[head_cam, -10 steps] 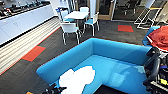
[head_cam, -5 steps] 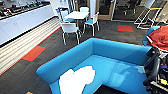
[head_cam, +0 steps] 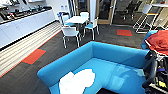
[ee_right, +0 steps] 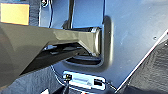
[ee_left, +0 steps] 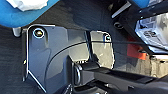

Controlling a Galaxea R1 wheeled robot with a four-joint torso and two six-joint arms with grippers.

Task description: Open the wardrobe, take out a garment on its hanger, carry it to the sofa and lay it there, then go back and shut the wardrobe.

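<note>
A white garment (head_cam: 77, 81) lies crumpled on the seat of the blue sofa (head_cam: 117, 53), near its left arm. Right of the sofa sits a rust-orange garment (head_cam: 160, 41). Laying down looks done; returning to close the wardrobe seems next. End effector states: cannot tell.

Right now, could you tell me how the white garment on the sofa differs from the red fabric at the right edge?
The garment is white; the red fabric is rust-red. The garment lies crumpled on the sofa seat, near its front; the red fabric sits higher, beyond the sofa's right end, apart from the seat. Both are soft cloth.
</note>
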